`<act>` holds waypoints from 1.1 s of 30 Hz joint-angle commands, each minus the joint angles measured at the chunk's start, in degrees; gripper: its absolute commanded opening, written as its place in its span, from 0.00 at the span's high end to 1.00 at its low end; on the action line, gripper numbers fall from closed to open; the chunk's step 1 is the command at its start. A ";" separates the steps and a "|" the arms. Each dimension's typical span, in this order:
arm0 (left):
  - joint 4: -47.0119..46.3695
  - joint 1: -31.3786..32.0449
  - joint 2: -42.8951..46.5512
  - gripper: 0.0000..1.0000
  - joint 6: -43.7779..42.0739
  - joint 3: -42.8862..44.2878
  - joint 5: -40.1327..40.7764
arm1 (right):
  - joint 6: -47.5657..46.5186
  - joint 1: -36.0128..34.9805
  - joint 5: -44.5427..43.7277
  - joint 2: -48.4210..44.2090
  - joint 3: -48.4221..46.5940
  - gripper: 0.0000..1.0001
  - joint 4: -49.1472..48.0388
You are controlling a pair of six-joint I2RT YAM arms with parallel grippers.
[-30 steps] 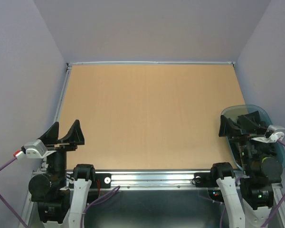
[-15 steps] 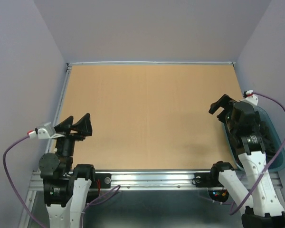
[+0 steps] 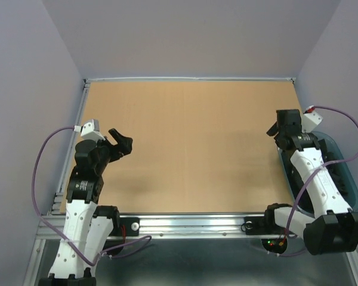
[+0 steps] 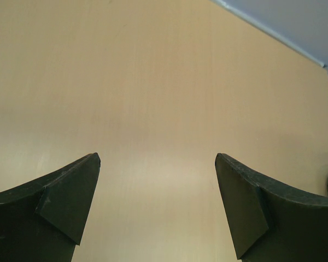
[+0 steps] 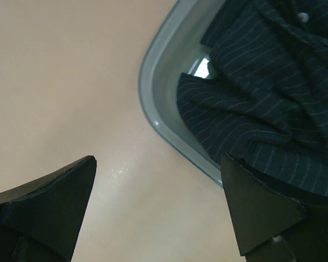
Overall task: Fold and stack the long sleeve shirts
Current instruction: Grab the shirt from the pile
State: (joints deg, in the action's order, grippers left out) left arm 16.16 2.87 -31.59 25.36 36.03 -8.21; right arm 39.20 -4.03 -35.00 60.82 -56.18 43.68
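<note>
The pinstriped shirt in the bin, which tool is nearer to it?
Right. The right tool hangs open over the bin rim beside the shirt; the left tool is across the table, over its left side.

White arm links (image 3: 77, 223), black joints, black hands (image 3: 122, 143) (image 3: 280, 128), purple cables (image 3: 37, 173).

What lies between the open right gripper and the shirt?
Right wrist view: only the translucent rim of the bin and a strip of bare table separate the right gripper from the shirt bunched inside it.

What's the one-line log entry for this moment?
left pincer: open, empty | right pincer: open, near bin | shirt: crumpled in bin | folding: not started
</note>
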 commanded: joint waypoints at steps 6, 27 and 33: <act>-8.24 -0.15 -4.18 0.01 -4.00 -0.78 -9.27 | 12.38 14.03 -12.01 5.54 -4.38 0.00 7.99; -15.20 -0.15 -3.47 0.01 -4.80 -6.76 -14.91 | 29.54 21.61 -12.46 19.87 6.43 0.26 3.70; -15.37 -0.15 -3.83 0.01 -4.62 -6.85 -15.00 | 24.09 21.61 -16.23 17.15 5.21 0.97 3.43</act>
State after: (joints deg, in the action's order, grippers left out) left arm 4.01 2.87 -35.51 21.50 29.80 -22.06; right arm 65.54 16.91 -45.50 81.01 -50.41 48.40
